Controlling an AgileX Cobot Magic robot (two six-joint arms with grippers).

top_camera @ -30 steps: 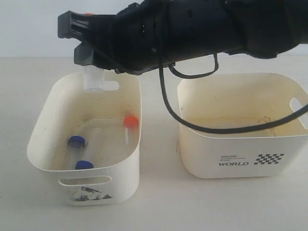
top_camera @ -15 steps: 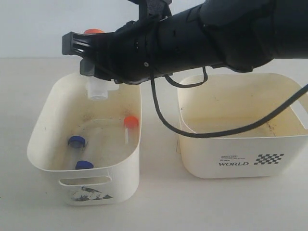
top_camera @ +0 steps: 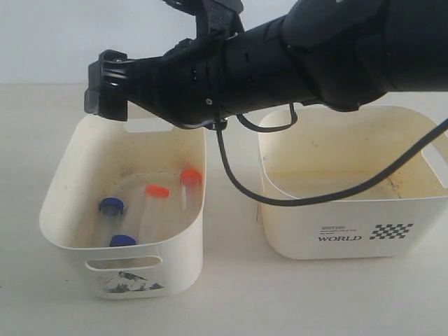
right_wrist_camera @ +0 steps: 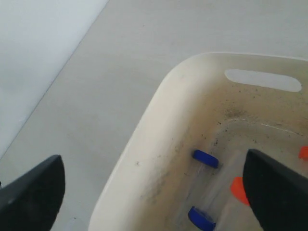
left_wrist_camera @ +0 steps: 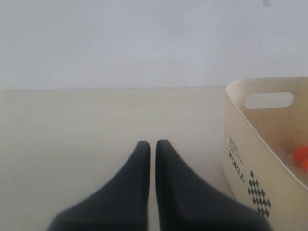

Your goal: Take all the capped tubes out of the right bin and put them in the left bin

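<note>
Jaws of right gripper (top_camera: 102,84) wide apart, nothing between them (in the right wrist view the fingers sit at the frame edges, with bin interior in the gap). The arm reaches across from the right side. The gripper hangs just above the far-left part of the rim of left bin (top_camera: 185,269); cannot tell whether it touches.

Tubes: all four lie on the floor of left bin, below the gripper and toward the near wall from it.
- Orange-capped pair (top_camera: 157,190): near the middle, caps toward the far wall, bodies running toward the near wall.
- Blue-capped pair (top_camera: 111,204): nearer the left wall. Caps are plain, but the clear bodies are hard to trace, so their axis is uncertain.

Right bin (top_camera: 294,234): no tube visible inside, only stains (the floor just behind its near wall is hidden).

Left gripper (left_wrist_camera: 149,144): fingers pressed together, empty, well above table (left_wrist_camera: 72,125). It sits just beside a bin wall (left_wrist_camera: 243,144) printed WORLD, with a handle slot (left_wrist_camera: 268,100) at the far end and an orange cap (left_wrist_camera: 302,160) inside. Judged to be left bin's outer side, since that is where the orange caps lie.

Judgement: transfer looks complete. The next move, if any, is to close the right gripper while it is still over left bin. No regrasp seems called for. If one were, right gripper is the one overhead and would close across the tubes' near-far axis.
</note>
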